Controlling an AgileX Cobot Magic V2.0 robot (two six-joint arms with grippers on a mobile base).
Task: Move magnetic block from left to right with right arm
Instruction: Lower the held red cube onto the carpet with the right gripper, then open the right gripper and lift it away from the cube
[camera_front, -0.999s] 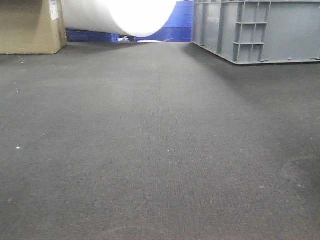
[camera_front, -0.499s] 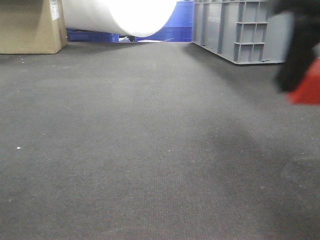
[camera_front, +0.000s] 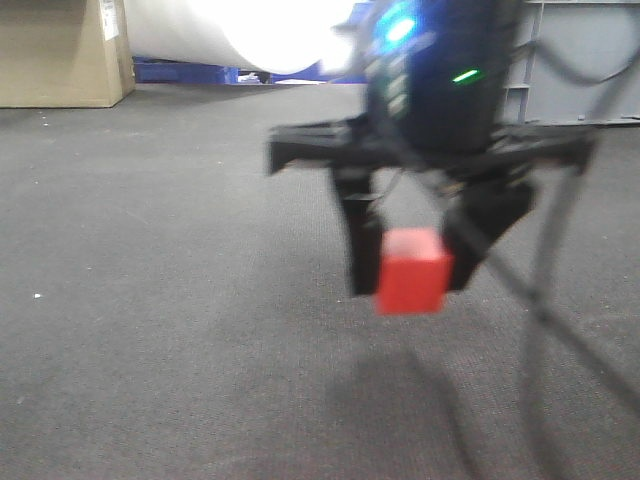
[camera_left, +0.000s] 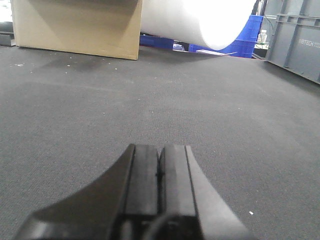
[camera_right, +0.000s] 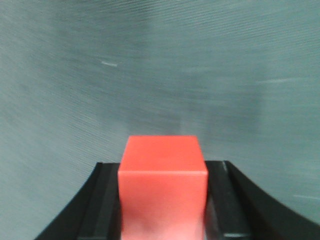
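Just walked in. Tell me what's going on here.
The right gripper is holding a small red magnetic block between its fingers, lifted clear of the dark mat; a faint shadow lies on the mat below it. The picture is blurred, so the arm appears to be in motion. The left gripper sits low over the mat with its fingers shut and nothing in them. A cardboard box and a grey crate stand at the far edge.
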